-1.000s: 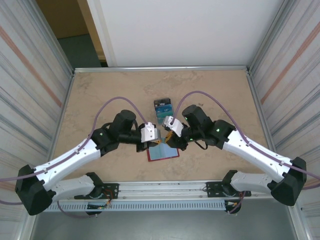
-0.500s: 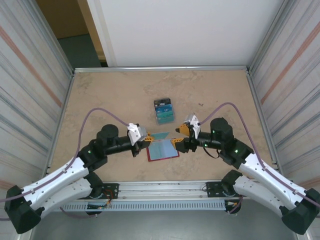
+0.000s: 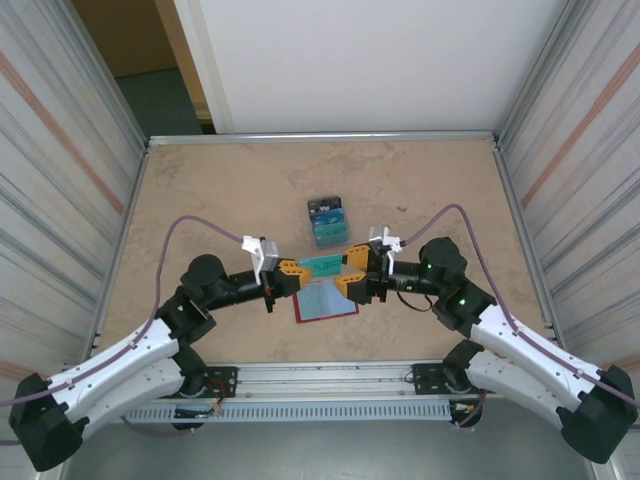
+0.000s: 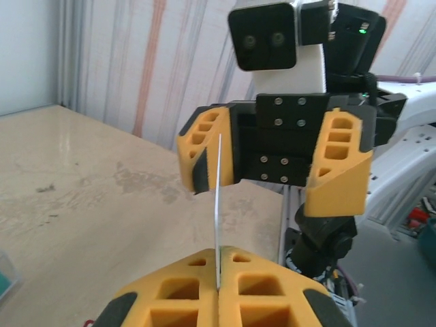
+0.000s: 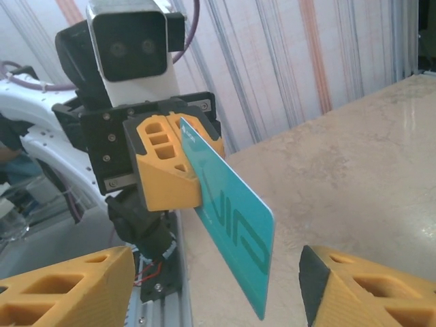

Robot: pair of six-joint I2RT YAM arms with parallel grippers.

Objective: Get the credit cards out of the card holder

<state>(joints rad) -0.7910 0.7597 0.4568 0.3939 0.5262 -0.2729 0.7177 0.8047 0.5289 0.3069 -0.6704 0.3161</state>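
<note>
Left gripper [image 3: 292, 270]: pinched shut on one end of a teal card [image 3: 322, 263], holding it in the air, offered towards the other arm.
Right gripper [image 3: 352, 272]: jaws wide either side of the card's free end, not gripping; probably a handover.
Card holder [image 3: 325, 303]: open, at the middle of the table's [image 3: 220, 190] near edge, beneath both grippers.
Card pile [image 3: 328, 222]: near the table's centre, likely this card's destination.

Card in the air: your teal plastic credit card [image 3: 323, 263] is pinched at one end in the left gripper [image 3: 298, 268], tilted, above the table.
Card holder: your red leather-like folding card holder [image 3: 326, 301] lies open flat just beneath it, pale sleeves up.
Card pile: your stack of teal and navy plastic cards [image 3: 327, 222] rests apart, further out.
</note>
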